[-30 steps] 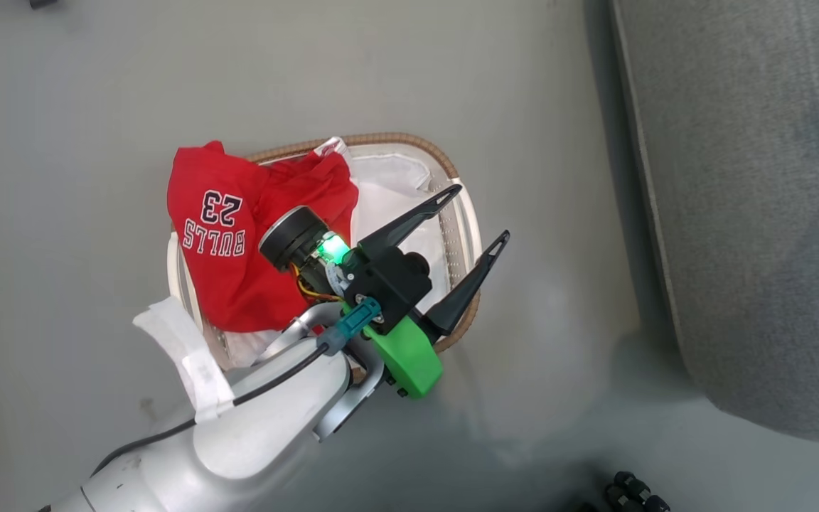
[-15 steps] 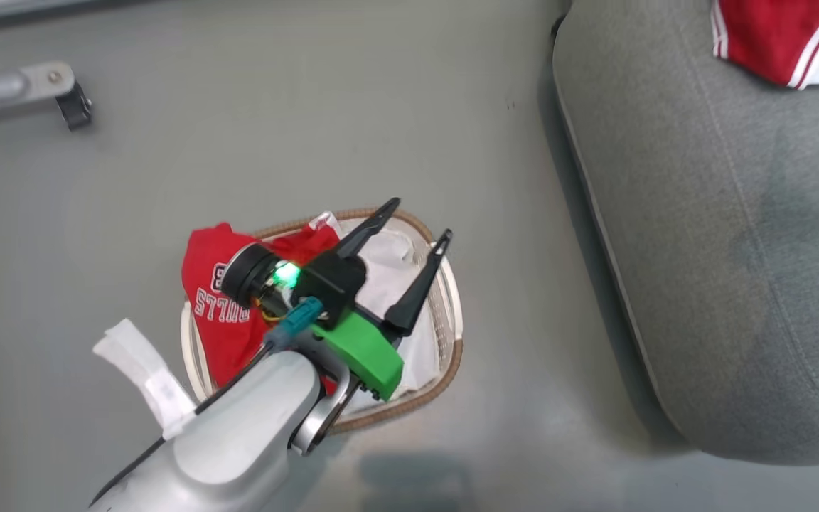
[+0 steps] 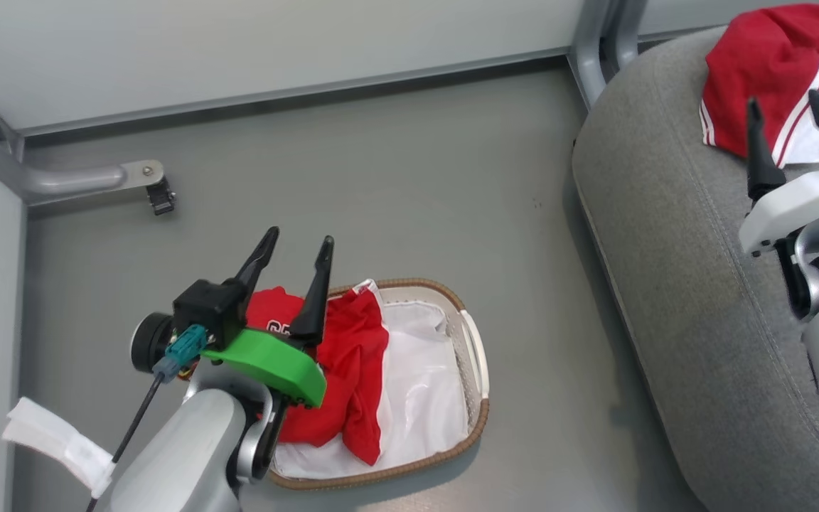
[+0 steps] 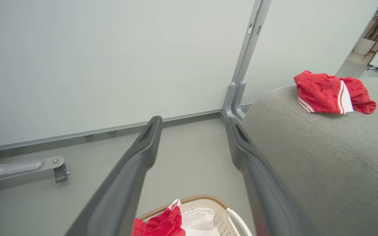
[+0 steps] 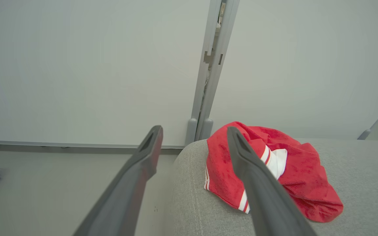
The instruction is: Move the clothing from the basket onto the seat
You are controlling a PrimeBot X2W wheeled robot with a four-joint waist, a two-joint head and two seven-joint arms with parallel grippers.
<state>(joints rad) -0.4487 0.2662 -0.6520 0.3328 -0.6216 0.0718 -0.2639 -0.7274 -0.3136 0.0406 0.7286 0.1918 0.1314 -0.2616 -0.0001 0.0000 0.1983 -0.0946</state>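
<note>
Red jersey [image 3: 352, 370]: crumpled in the left half of the wicker-rimmed laundry basket [image 3: 478, 419], on its white liner [image 3: 424, 384]. Red white-striped shorts [image 3: 758, 57]: heaped on the grey seat [image 3: 672, 284]. Left pincer [image 3: 300, 236]: fingers apart, empty, over the basket's left edge. Right pincer [image 3: 784, 99]: apart, empty, near the shorts.

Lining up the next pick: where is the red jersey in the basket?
Head view, lower left: the red jersey lies in the left half of the basket, on its white liner, partly hidden behind the left gripper.
</note>
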